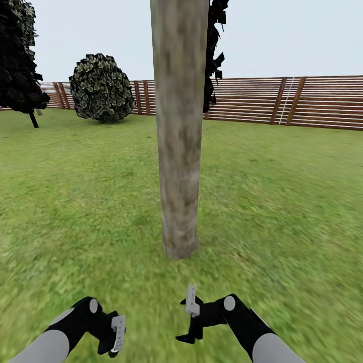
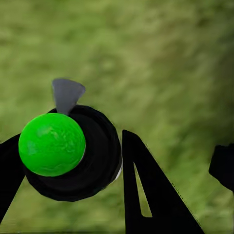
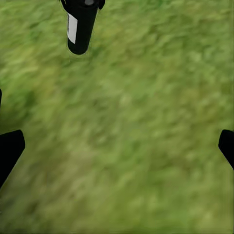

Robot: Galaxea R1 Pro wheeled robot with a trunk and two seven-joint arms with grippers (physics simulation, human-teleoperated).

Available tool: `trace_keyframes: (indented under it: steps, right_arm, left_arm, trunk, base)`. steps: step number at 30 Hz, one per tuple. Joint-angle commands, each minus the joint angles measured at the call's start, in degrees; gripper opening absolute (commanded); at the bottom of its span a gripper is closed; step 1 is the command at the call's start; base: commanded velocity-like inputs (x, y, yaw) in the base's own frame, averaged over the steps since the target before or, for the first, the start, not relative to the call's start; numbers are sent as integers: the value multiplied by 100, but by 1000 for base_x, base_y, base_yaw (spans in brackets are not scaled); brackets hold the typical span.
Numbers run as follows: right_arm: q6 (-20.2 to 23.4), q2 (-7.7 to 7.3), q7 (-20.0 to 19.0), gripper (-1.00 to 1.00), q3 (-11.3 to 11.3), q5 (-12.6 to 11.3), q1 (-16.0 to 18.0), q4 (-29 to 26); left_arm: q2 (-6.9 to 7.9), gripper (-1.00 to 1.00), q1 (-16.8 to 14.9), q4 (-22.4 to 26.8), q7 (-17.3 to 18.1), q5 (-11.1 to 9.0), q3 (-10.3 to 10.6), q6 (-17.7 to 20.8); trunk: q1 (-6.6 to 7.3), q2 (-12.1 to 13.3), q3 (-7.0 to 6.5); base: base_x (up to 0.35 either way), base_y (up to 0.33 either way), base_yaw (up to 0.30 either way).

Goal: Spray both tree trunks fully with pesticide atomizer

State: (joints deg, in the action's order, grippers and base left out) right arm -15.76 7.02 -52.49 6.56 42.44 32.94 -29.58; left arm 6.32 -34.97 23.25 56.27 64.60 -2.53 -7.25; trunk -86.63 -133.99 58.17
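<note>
Atomizer (image 2: 68,151) in left hand (image 2: 73,195) | no legible label | trunk (image 1: 179,126) ahead

Tree trunk (image 1: 179,126) ahead, bush (image 1: 102,88) apparently behind-left.

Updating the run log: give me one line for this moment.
left gripper: shut on sprayer | right gripper: open | tree trunk: dead ahead, close | ground: grass

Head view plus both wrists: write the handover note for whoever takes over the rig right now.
Left gripper: shut on the atomizer, green cap towards the wrist camera.
Right gripper: open, over the lawn.
Tree trunk: straight ahead, close; no pesticide specks can be made out on it.
Done: atomizer picked up.
Left: spray this trunk, then the other tree's.
</note>
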Motion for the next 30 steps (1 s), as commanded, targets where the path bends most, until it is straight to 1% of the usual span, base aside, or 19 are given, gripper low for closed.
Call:
trace_keyframes:
  steps: [1, 5, 7, 8, 9, 10, 11, 12, 14, 16, 17, 18, 19, 21, 22, 23, 25, 27, 30]
  right_arm:
    - [-37, -3, 19, 100, -17, 54, 2, -3]
    - [-41, -202, 429, 100, -38, 27, -2, 20]
    - [-36, -350, 1108, 100, -46, -4, -14, 161]
    - [-35, -371, 1294, 100, -55, -19, -16, 233]
    - [-36, -402, 1684, 100, -89, -63, -19, 424]
    - [-39, -425, 2311, 100, -185, -186, -22, 772]
    - [-39, -430, 2532, 100, -230, -241, -23, 893]
    - [-44, -438, 3325, 100, -394, -455, -24, 1282]
    - [-102, -452, 4378, 100, -553, -750, -24, 1734]
    - [-330, -460, 5230, 100, -624, -985, -33, 2041]
    - [-581, -465, 5744, 100, -651, -1137, -41, 2172]
    - [-798, -487, 6171, 100, -668, -1282, -79, 2243]
    - [-943, -524, 6432, 100, -676, -1411, -153, 2269]
    - [-1297, -587, 6804, 100, -682, -1803, -377, 2294]
    - [-1395, -596, 6860, 100, -682, -1922, -432, 2297]
    - [-1658, -629, 6965, 100, -682, -2302, -550, 2304]
    - [-1893, -704, 7020, 100, -672, -2695, -640, 2316]
    - [-1971, -737, 7040, 100, -667, -2826, -669, 2323]
    - [-2002, -745, 7042, 100, -660, -2877, -681, 2323]
  left_arm:
    - [-2, -100, -1, 18, -27, 48, -47, -50]
    - [-6, -100, -1, 3, -506, -33, -148, -15]
    - [-35, -100, 2, -52, -1135, -230, -423, -14]
    - [-44, -100, 3, -81, -1282, -284, -498, -15]
    - [-60, -100, 3, -159, -1557, -398, -647, -22]
    - [-78, -100, 2, -320, -1921, -595, -854, -37]
    - [-83, -100, 1, -380, -2033, -674, -920, -42]
    - [-100, -100, 0, -555, -2382, -1022, -1127, -58]
    - [-138, -100, 3, -690, -2917, -1644, -1312, -76]
    - [-166, -100, 12, -751, -3479, -2302, -1389, -94]
    - [-189, -100, 23, -773, -3816, -2719, -1412, -114]
    - [-230, -100, 28, -784, -4037, -3016, -1423, -136]
    - [-272, -100, 30, -785, -4156, -3155, -1427, -146]
    - [-338, -100, 35, -789, -4361, -3309, -1433, -156]
    - [-350, -100, 37, -790, -4406, -3329, -1434, -159]
    - [-374, -100, 40, -798, -4512, -3378, -1437, -162]
    - [-394, -100, 42, -880, -4593, -3418, -1439, -152]
    - [-401, -100, 42, -981, -4620, -3428, -1442, -147]
    - [-409, -100, 43, -1032, -4631, -3447, -1450, -111]
  trunk:
    - [1, -2, 5]
    - [1, -2, 5]
    - [1, -2, 5]
    - [1, -2, 5]
    - [1, -2, 5]
    - [1, -2, 5]
    - [1, -2, 5]
    - [1, -2, 5]
    - [1, -2, 5]
    - [1, -2, 5]
    - [1, -2, 5]
    - [1, -2, 5]
    - [1, -2, 5]
    - [1, -2, 5]
    - [1, -2, 5]
    - [1, -2, 5]
    - [1, -2, 5]
    - [1, -2, 5]
    - [1, -2, 5]
  base:
    - [0, 0, 0]
    - [0, 0, 0]
    - [0, 0, 0]
    - [0, 0, 0]
    - [0, 0, 0]
    - [0, 0, 0]
    - [0, 0, 0]
    - [0, 0, 0]
    - [0, 0, 0]
    - [0, 0, 0]
    - [0, 0, 0]
    - [0, 0, 0]
    - [0, 0, 0]
    - [0, 0, 0]
    - [0, 0, 0]
    - [0, 0, 0]
    - [0, 0, 0]
    - [0, 0, 0]
    - [0, 0, 0]
